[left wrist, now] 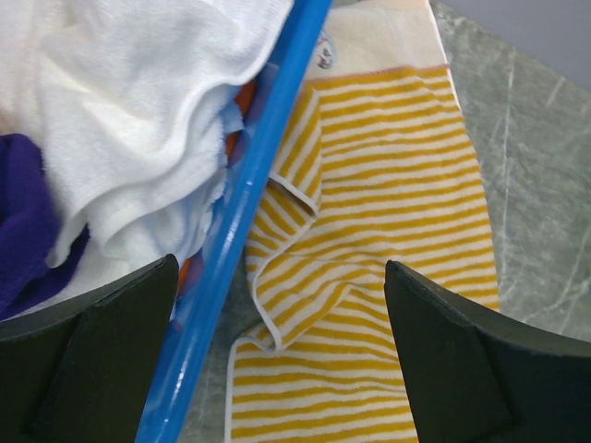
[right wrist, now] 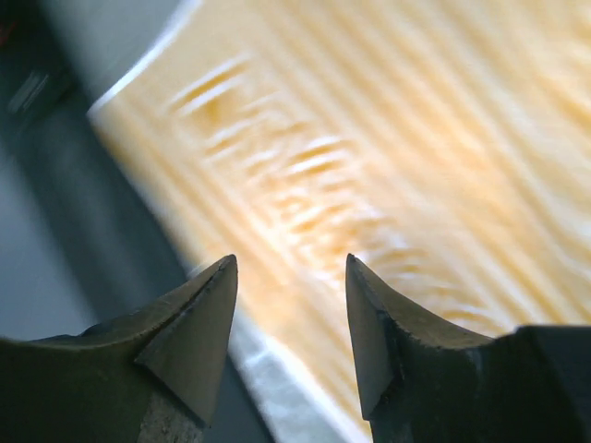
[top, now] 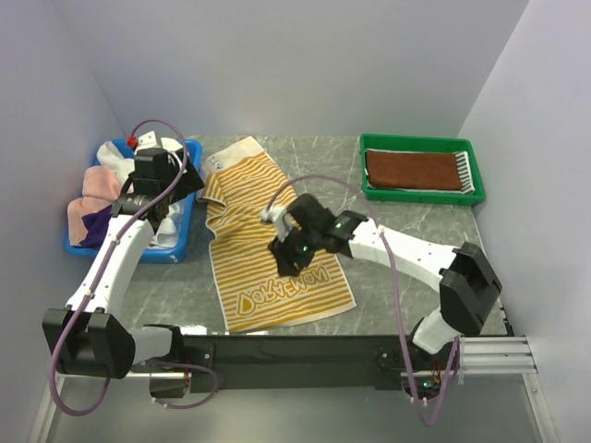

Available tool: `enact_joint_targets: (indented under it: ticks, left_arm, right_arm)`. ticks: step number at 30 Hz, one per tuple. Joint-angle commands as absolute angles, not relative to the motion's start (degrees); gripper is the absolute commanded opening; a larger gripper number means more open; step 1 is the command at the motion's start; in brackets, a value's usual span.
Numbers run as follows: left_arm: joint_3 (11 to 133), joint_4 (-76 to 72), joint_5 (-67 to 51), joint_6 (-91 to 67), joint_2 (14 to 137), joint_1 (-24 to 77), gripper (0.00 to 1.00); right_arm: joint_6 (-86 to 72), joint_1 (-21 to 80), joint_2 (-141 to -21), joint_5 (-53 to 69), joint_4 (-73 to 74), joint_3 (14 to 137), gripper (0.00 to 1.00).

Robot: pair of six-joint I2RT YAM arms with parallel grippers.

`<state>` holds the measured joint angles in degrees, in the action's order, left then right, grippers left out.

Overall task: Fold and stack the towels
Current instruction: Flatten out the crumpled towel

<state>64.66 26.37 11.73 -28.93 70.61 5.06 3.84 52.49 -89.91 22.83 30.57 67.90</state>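
Left claw (top: 187, 183): spread wide, holding nothing. Directly beneath it lie the rim of the blue bin (left wrist: 268, 157) and a rumpled corner of the yellow striped towel (left wrist: 388, 185).

Right claw (right wrist: 291, 268): parted a little, nothing between its tips. It is poised over the middle of the same towel; it does not touch the cloth.

Yellow striped towel: spread open on the counter (top: 406, 231), unfolded, lettering at its near end, below and behind the right claw.

Blue bin: to the left of the left claw. It holds a white towel (left wrist: 120, 92), a purple towel (left wrist: 23, 221) and a pink towel (top: 92, 185), all loose.

Green tray (top: 420, 197): well off beyond the right claw, on the far right. It holds a folded brown towel (top: 411, 171); a grey-white striped edge (top: 466, 166) shows at its end, seemingly a towel underneath.

Progress, by estimate: the stack is begun in the tray. The yellow towel awaits its first fold, and the bin's contents are untouched.

Obscured: the right wrist view is blurred. The left arm covers part of the bin, so the towel count there is uncertain.
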Motion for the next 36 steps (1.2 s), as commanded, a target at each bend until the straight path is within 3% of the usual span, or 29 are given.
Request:
enact_joint_targets:
  ticks: [1, 6, 14, 23, 27, 30, 36]
  left_arm:
    - [63.2, 22.94, 4.49, -27.86, 70.05, 5.18, 0.99]
    - [63.28, 23.12, 3.95, -27.42, 70.58, 5.36, 0.99]
    - [63.11, 23.11, 3.17, -26.46, 71.37, 5.54, 0.99]
    - [63.37, 23.29, -0.53, -26.54, 73.65, 5.97, 0.99]
    - [63.98, 24.08, -1.76, -26.46, 75.67, 8.17, 0.99]
    - [65.3, 25.75, -1.76, -27.59, 78.3, 10.88, 0.99]
    - [67.67, 27.16, -0.79, -30.06, 82.17, 13.71, 0.99]
  right_arm:
    - [-6.49, 47.91, -91.75, 9.78, 24.88, 68.45, 0.56]
    - [-7.91, 47.37, -103.52, -3.82, 26.63, 76.63, 0.53]
    - [-9.13, 46.58, -111.97, -5.45, 29.35, 78.85, 0.52]
    - [-18.52, 46.58, -100.05, -3.87, 32.43, 58.38, 0.52]
    - [-20.48, 46.67, -92.39, 2.52, 32.96, 52.04, 0.53]
    - [-18.91, 46.5, -85.97, 7.56, 33.84, 55.08, 0.53]
    - [-10.4, 44.3, -85.51, -1.04, 34.63, 67.39, 0.52]
